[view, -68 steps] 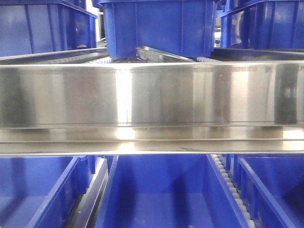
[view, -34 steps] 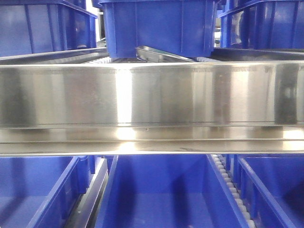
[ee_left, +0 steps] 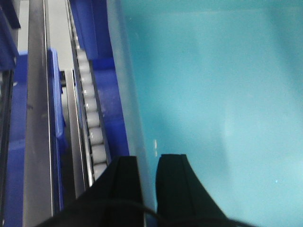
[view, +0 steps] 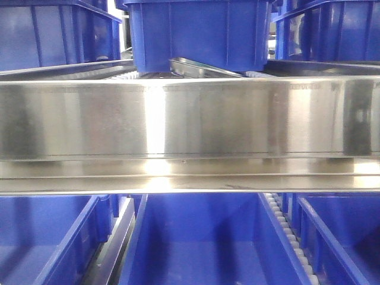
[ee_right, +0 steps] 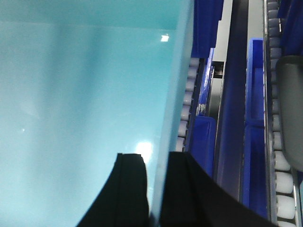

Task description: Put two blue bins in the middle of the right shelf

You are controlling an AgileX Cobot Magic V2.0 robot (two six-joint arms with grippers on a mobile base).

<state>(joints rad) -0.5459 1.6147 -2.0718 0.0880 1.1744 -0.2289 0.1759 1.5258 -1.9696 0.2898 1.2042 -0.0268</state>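
the left gripper [ee_left: 148, 189] straddles the left wall of a pale bin [ee_left: 213, 94], one black finger outside the wall and one inside, both closed tight against it. the bin's smooth pale floor fills the right of that view. just outside the wall a row of white rollers [ee_left: 90, 127] runs along a steel rail [ee_left: 38, 118], with dark crates [ee_left: 57, 109] beyond. the right gripper [ee_right: 158, 191] clamps the right wall of the bin [ee_right: 80, 94] the same way, one finger inside, one outside. more rollers [ee_right: 187, 104] lie just beside that wall, then dark crates [ee_right: 255, 94] between steel rails, and a second roller lane at the right edge. whether the bin rests on the rollers or hangs above them cannot be told. the front view shows neither gripper nor pale bin: a wide steel beam [view: 190, 119] of the shelf crosses the middle, with dark crates [view: 196, 32] standing on the level above it and open dark crates [view: 202, 243] side by side on the level below.
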